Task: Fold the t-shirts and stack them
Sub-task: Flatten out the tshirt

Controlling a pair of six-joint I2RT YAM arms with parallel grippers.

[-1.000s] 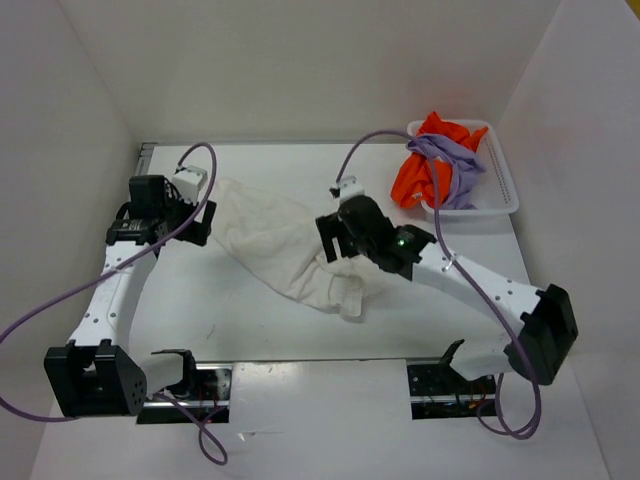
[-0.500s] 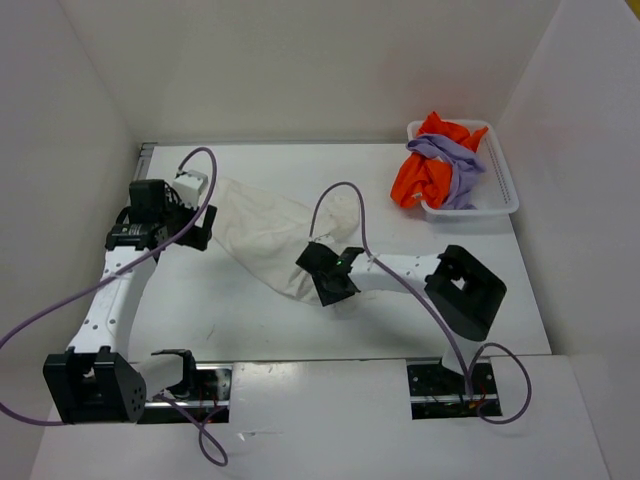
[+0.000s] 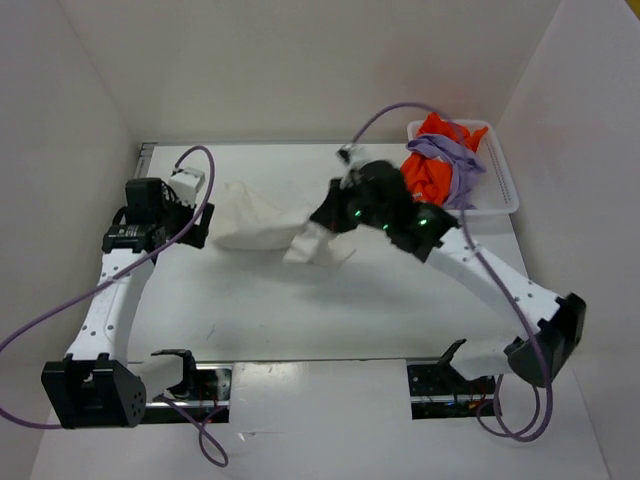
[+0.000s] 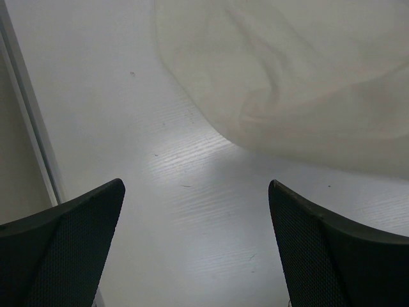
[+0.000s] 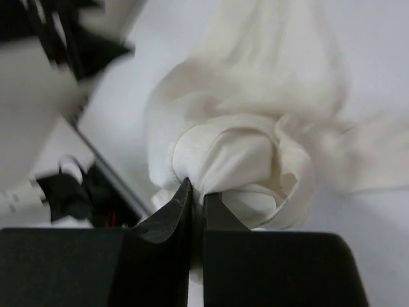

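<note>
Centre frame, the right claw (image 5: pixel 193 192) is clamped on the bunched white t-shirt (image 5: pixel 255 83), while at left the left claw (image 4: pixel 197 185) gapes apart over the desk (image 4: pixel 96 96).

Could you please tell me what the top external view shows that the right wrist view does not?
Only the top external view shows the basket holding the orange t-shirt and purple t-shirt, at the far right of the table. Both views show the right hand shut on a bunched fold of the white t-shirt. Both show that white t-shirt on the table.
</note>
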